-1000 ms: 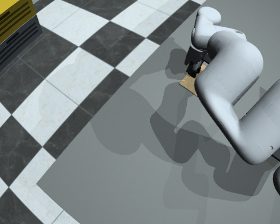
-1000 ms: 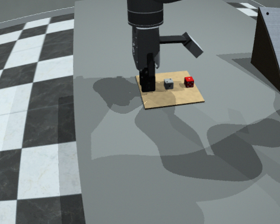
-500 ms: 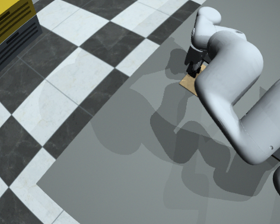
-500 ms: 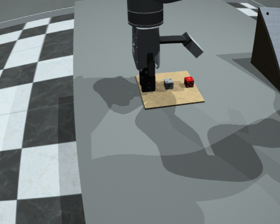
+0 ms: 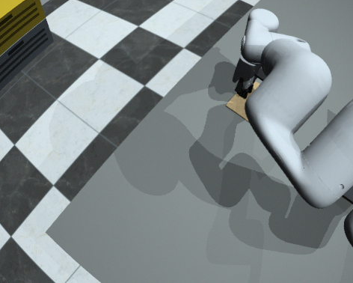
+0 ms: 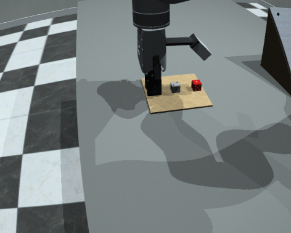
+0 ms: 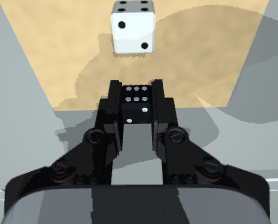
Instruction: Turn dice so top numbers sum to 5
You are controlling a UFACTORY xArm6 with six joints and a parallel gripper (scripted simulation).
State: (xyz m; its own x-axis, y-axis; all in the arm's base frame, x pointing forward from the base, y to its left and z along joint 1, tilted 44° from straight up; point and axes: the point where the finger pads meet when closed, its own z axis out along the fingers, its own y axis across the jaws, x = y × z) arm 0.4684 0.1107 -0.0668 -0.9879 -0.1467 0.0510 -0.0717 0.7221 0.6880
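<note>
Pincer [image 7: 137, 102]: closed on the black die [image 7: 137, 100], low over the mat's near-left corner.
Black die: between the fingers, six pips showing on one face.
Mat [image 6: 187, 101]: tan, flat on the table [image 6: 144, 169], toward the far edge.
White die [image 6: 175, 87]: mid-mat.
Red die [image 6: 196, 85]: beside the white die, at the mat's right.

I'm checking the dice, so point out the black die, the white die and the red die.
black die [image 7: 137, 102], wrist view, its pip face between the fingers
white die [image 7: 132, 32], wrist view, its near face
red die [image 6: 196, 84], exterior view, its side face

three dice [image 6: 175, 86] on mat [image 6: 187, 102]
</note>
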